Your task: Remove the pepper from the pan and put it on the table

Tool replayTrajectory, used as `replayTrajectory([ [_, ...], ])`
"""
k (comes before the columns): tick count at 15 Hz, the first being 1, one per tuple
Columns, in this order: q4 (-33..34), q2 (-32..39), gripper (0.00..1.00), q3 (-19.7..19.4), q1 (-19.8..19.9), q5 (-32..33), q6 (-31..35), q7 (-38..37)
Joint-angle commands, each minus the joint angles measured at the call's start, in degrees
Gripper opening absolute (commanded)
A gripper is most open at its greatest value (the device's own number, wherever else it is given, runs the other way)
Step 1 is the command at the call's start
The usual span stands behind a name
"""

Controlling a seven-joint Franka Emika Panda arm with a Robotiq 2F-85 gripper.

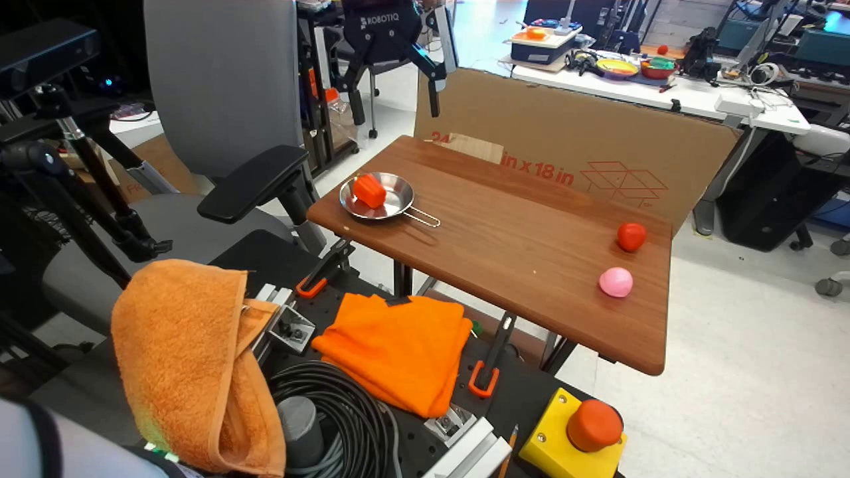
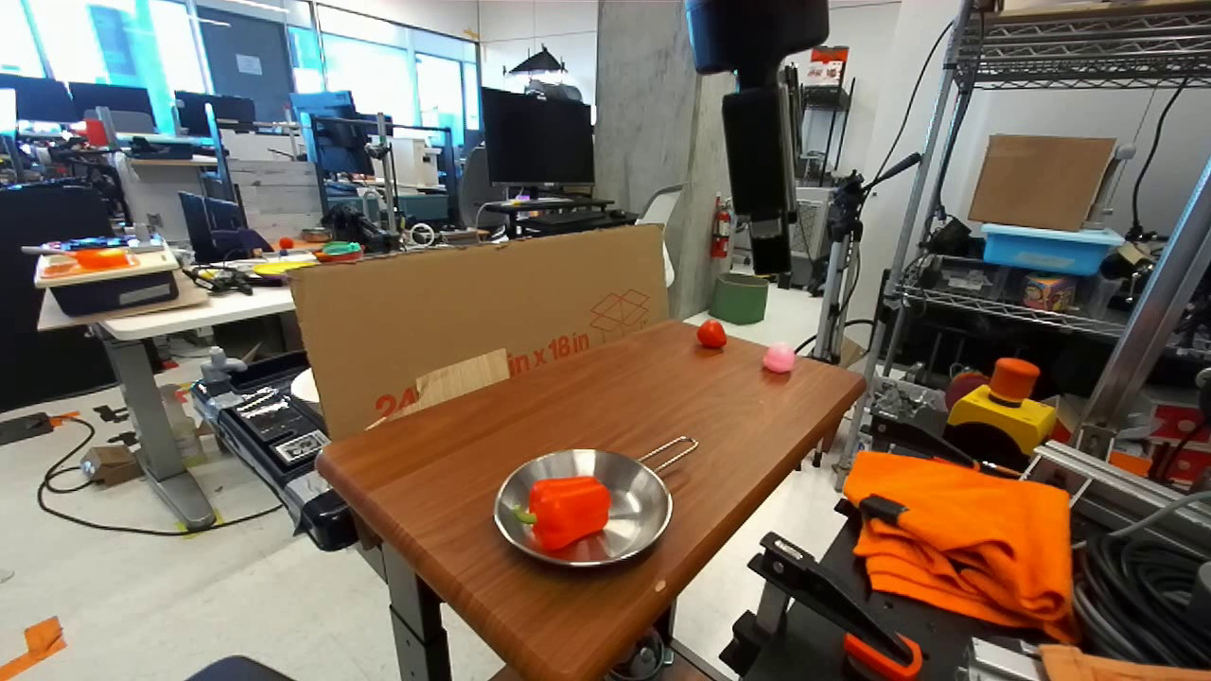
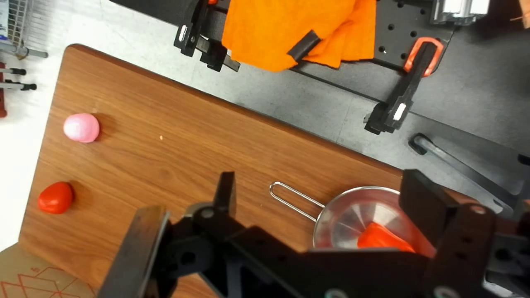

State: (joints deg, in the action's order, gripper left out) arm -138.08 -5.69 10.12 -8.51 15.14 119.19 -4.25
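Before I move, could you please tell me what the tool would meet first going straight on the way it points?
The tool points down, so it would probably meet the table first, near the edge beside the pan. Depth is unclear, though: it might instead clip the pan.

A: Place type?
B: Robotics lab, office furniture in same room.
A: Proof?
B: Robotiq-marked tool (image 1: 396, 109) over the counter (image 1: 524, 239). In an exterior view, below the tool and nearer the camera: clamp (image 1: 493, 360), aluminium rail (image 1: 468, 455), coiled cable (image 1: 363, 415), yellow box (image 1: 559, 443) with red button (image 1: 594, 425).
A: Office part?
B: Grey office chair (image 1: 222, 93), left of the tool. In an exterior view, also left: black monitor (image 2: 539, 137), glass panes (image 2: 364, 47).
A: Right of it?
B: Wire shelving (image 2: 1088, 68), blue bin (image 2: 1050, 248).
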Motion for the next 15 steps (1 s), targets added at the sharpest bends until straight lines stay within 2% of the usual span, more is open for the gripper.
replayTrajectory([
  [1,-0.8,-0.5,1.00,-0.1,-0.2,1.0,2.6,1.2],
  [5,-3.2,-1.6,1.00,-0.5,-0.2,1.1,10.6,5.6],
  [10,-4.4,-1.6,1.00,-0.2,-0.1,3.2,14.6,6.6],
  [12,-4.0,-1.3,1.00,0.0,0.0,4.4,13.7,5.2],
  [13,-2.8,-0.5,1.00,0.4,0.0,5.2,10.3,2.5],
  [15,-2.0,-0.2,1.00,0.6,0.1,6.5,7.5,-1.5],
])
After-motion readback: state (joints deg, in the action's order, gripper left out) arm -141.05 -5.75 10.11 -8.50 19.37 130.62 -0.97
